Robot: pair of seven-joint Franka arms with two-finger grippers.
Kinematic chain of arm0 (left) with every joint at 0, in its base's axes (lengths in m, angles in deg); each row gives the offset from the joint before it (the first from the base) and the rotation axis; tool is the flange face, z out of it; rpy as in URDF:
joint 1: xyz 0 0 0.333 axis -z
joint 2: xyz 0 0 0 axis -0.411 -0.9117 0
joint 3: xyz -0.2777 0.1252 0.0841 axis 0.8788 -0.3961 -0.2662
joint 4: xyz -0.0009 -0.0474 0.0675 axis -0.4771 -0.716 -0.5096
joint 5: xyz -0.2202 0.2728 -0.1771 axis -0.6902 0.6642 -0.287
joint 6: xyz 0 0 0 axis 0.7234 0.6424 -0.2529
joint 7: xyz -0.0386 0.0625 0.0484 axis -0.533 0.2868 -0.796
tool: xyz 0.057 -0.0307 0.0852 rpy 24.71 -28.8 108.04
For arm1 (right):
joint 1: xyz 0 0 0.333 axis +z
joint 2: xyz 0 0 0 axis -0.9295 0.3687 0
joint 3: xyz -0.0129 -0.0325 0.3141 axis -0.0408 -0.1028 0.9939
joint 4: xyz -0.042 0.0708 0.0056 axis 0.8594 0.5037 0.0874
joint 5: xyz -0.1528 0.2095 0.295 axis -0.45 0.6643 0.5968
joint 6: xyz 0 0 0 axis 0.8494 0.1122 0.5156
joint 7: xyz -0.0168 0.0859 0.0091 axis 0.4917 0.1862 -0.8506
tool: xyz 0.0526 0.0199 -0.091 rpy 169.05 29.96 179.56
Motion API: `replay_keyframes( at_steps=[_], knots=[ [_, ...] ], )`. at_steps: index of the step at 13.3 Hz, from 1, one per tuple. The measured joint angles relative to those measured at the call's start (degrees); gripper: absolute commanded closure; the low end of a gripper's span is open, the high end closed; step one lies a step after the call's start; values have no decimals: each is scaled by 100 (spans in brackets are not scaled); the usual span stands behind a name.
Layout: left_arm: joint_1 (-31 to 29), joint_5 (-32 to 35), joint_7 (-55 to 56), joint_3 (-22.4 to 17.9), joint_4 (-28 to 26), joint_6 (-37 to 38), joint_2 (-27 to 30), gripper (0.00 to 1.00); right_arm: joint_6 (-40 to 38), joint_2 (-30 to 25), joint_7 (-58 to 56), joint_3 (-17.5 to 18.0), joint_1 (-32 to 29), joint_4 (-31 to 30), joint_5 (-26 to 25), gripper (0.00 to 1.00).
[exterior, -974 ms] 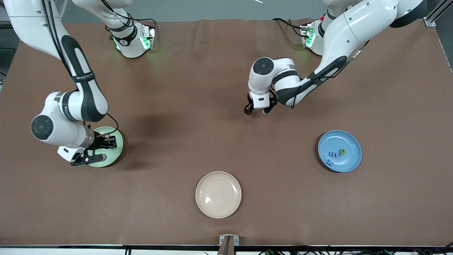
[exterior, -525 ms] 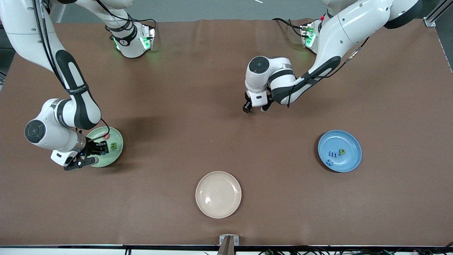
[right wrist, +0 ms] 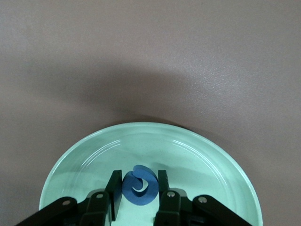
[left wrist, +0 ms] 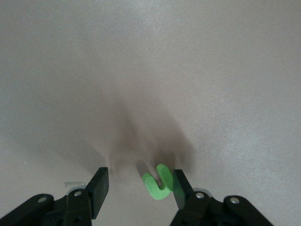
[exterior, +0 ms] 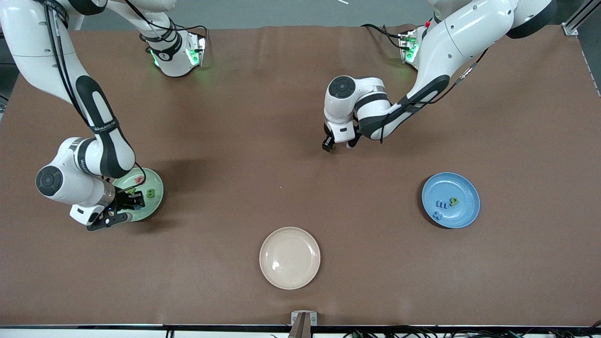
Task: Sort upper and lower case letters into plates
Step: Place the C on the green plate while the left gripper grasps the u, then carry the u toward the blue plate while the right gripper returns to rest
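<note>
The left pincer (left wrist: 136, 190) is low over the bare brown surface (exterior: 291, 178) near its middle, its fingers (left wrist: 99, 184) spread with a small green letter (left wrist: 157, 182) between them. The letter is U-shaped; in the left wrist view its open end points away from the pincer and it lies close against one finger, with a clear gap to the other. Whether that finger touches it cannot be told.

The right pincer (right wrist: 137, 188) is over the pale green plate (exterior: 157, 202) at the right arm's end of the surface and pinches a blue letter (right wrist: 139, 184), a curled shape, between both fingers. The letter's flat face is toward the wrist camera, its outer edges against the fingers. On that plate a green letter (exterior: 150, 193) and a red letter (exterior: 139, 179) lie flat, the red one farther from the front camera.

The blue plate (exterior: 465, 188), toward the left arm's end, holds a second green letter (exterior: 453, 201) and two blue letters (exterior: 442, 204), close together. A cream plate (exterior: 289, 257) sits nearest the front camera, between the two.
</note>
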Motion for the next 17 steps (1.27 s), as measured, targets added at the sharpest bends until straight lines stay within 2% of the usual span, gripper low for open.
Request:
replay_keyframes(
  at_steps=[3,5,6,7,8,10,12,13,14,17],
  knots=[
    [0,0,1,-35,19,0,0,37,1,7,-3,0,0,0,0,70],
    [2,0,2,-57,49,-1,0,40,35,17,-4,0,0,0,0,63],
    [8,0,2,-70,69,-1,0,40,53,33,-4,0,0,0,0,46],
    [28,0,2,-90,82,-1,0,42,65,55,-5,0,-2,0,0,24],
    [65,0,2,-114,86,-1,-1,43,71,75,-5,0,-11,0,0,8],
    [162,0,9,-183,89,-1,-2,50,70,89,-5,-1,-37,4,0,2],
    [188,0,13,-200,124,-7,-3,73,-106,56,9,6,-40,80,1,1],
    [189,0,13,-204,126,-8,-4,88,-343,-27,103,19,-40,138,7,1],
    [189,0,13,-205,146,-22,-4,98,-692,-174,342,46,-35,197,7,0],
    [181,0,13,-230,214,-23,-9,100,-2056,-1056,1316,128,102,312,5,0]
  ],
)
